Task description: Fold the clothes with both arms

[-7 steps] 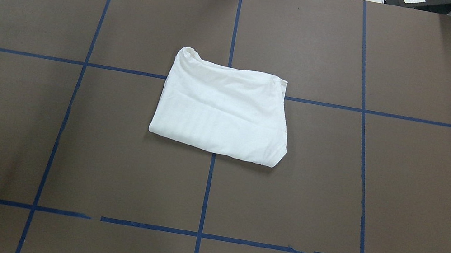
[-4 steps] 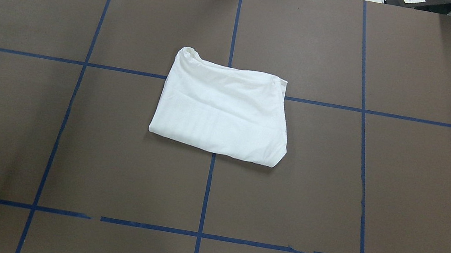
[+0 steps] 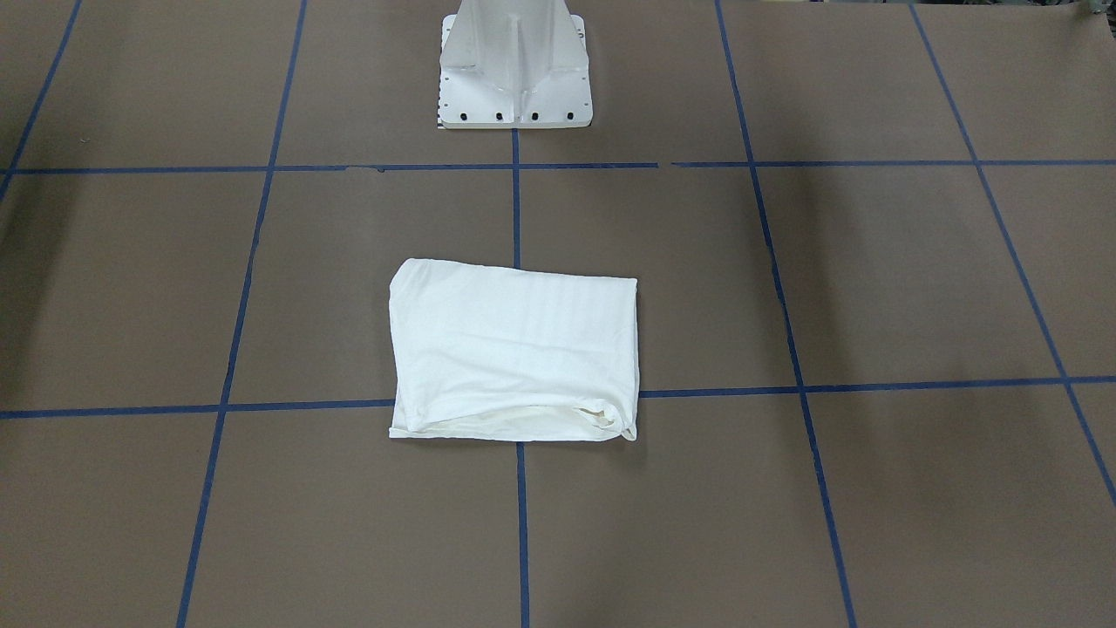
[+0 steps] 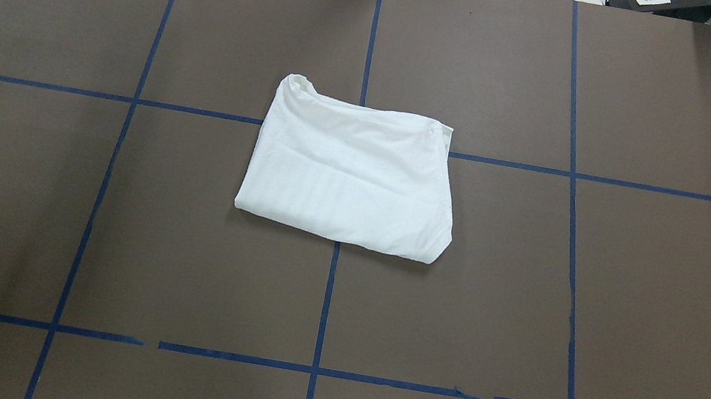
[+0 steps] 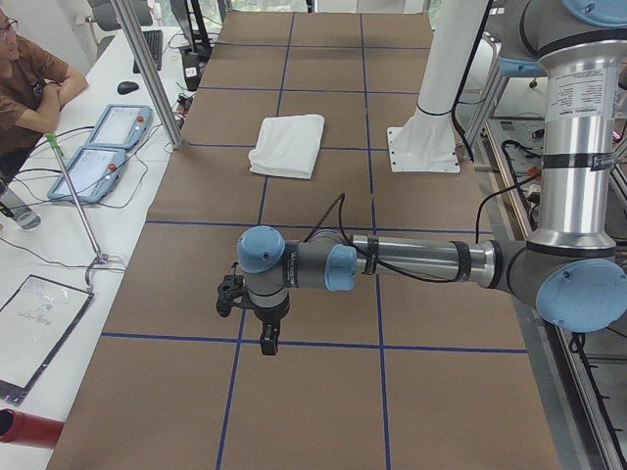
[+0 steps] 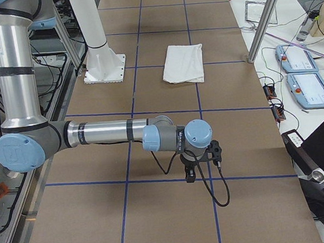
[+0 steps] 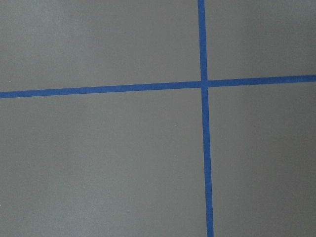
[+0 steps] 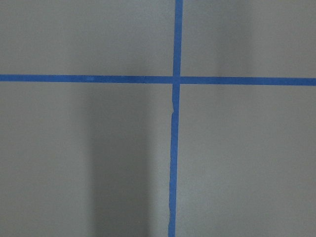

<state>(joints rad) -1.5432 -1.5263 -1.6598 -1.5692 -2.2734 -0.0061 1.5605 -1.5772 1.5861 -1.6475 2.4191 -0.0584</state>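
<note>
Item: white folded cotton T-shirt (image 4: 351, 173), flat, forward of the white metal pedestal (image 3: 514, 70), long axis crosswise. Your black left gripper (image 5: 267, 343) and black right gripper (image 6: 189, 179) hang well out to either side of the pedestal, about equally far from the shirt. You cannot tell their finger spacing.

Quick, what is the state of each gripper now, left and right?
Left gripper: cannot be told, seen only from the side; far from the T-shirt.
Right gripper: cannot be told, same reason.
</note>
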